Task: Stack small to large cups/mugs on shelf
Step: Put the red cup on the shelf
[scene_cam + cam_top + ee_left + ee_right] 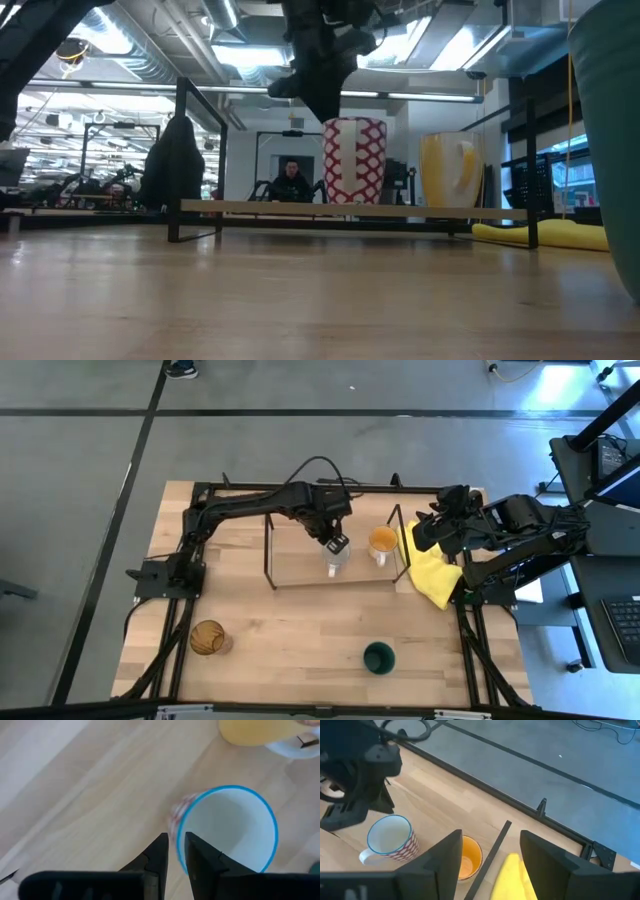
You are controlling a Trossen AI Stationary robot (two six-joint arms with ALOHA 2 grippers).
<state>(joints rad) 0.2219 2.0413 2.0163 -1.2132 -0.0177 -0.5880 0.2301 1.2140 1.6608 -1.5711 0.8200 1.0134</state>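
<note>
The left end effector (172, 851) is slightly open at the rim of the white mug (227, 832), which stands on the shelf (300, 565) beside the orange mug (382, 542). The right end effector (487, 852) waits half open, holding nothing.

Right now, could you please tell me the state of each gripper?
Left gripper: slightly open at the rim of the white mug, which stands on the shelf.
Right gripper: open, holding nothing.
</note>
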